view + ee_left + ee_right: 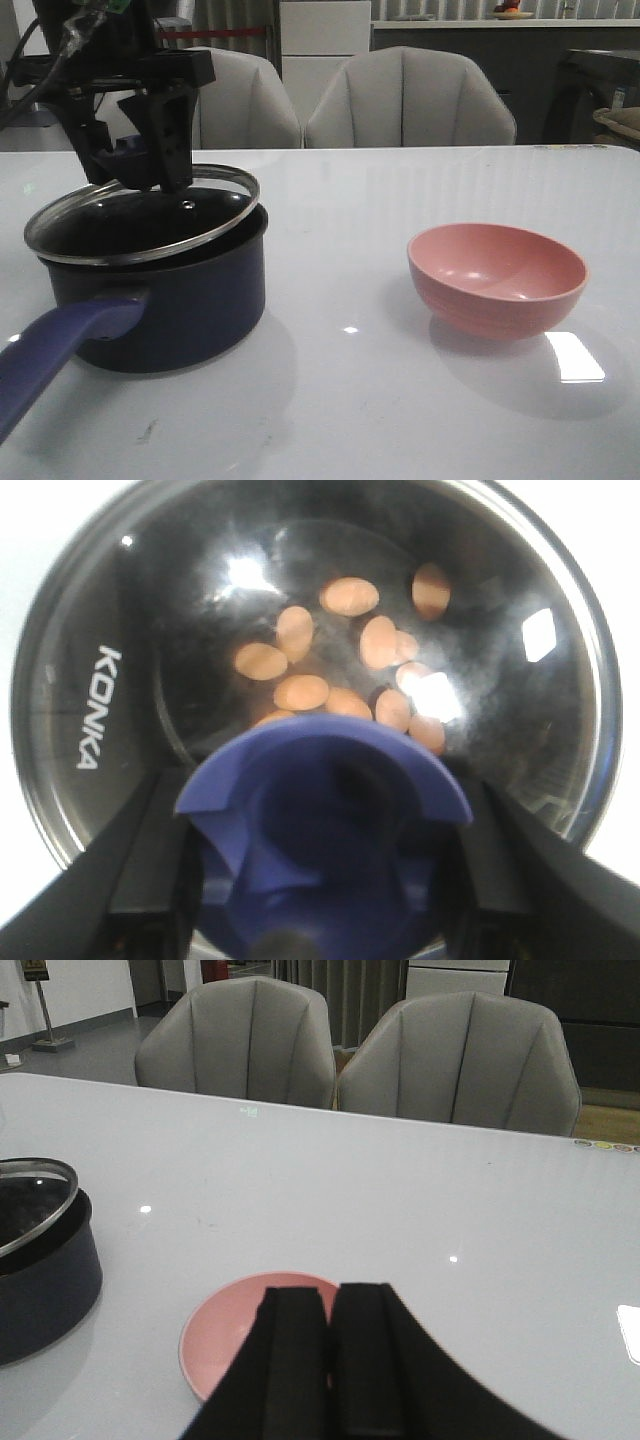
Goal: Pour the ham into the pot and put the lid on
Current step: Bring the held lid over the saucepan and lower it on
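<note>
At the left of the white table (350,420), front view: the navy pot (165,305) sits with its long handle pointing toward the near-left edge. The left gripper (140,165) hangs over it, clamped on the blue knob of the glass lid (140,222). Lid tilted, its right rim raised off the pot, left rim low on the pot's edge. Pink bowl (497,278) stands well apart to the right, nothing visible inside.

Left wrist view: black fingers (130,870) press either side of the knob (320,830). Through the glass, the orange ham (340,670) pieces lie scattered on the pot's dark floor.

Right wrist view: the right gripper (332,1360) has its two pads closed together, holding nothing, hovering above the near side of the bowl.
</note>
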Motion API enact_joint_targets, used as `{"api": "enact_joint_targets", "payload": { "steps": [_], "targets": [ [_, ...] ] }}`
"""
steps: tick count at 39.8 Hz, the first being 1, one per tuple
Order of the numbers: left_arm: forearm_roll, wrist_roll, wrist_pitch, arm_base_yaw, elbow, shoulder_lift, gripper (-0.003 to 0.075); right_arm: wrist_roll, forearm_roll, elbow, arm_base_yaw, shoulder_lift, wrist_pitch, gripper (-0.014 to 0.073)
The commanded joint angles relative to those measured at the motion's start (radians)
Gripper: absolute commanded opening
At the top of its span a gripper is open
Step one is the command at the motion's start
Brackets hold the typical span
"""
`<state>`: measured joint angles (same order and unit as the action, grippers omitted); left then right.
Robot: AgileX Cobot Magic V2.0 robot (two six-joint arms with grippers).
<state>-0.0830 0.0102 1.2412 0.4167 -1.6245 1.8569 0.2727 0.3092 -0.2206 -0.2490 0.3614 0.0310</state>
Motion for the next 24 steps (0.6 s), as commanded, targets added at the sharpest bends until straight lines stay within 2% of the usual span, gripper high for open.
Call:
{"api": "enact_joint_targets", "payload": {
  "steps": [1,11,14,18,24],
  "targets": [
    [-0.01,0.002,0.047,0.007,-0.036,-0.042,0.0115,0.008,0.002,-0.027,-0.002,0.005,-0.068,0.0138],
    [-0.037,0.002,0.047,0.007,-0.036,-0.016,0.012,0.008,0.002,-0.027,-0.002,0.005,-0.068,0.0138],
    [-0.033,0.002,0.047,0.007,-0.036,-0.014,0.0147,0.008,0.002,-0.027,-0.002,0.005,-0.068,0.0138],
    [-0.033,0.002,0.047,0.007,-0.036,-0.008,0.0241,0.008,0.002,-0.027,-0.002,0.005,-0.068,0.0138],
    [-0.035,0.002,0.047,0.007,-0.036,-0.007,0.044,0.008,0.002,-0.027,-0.002,0.005,-0.068,0.0138]
  ]
}}
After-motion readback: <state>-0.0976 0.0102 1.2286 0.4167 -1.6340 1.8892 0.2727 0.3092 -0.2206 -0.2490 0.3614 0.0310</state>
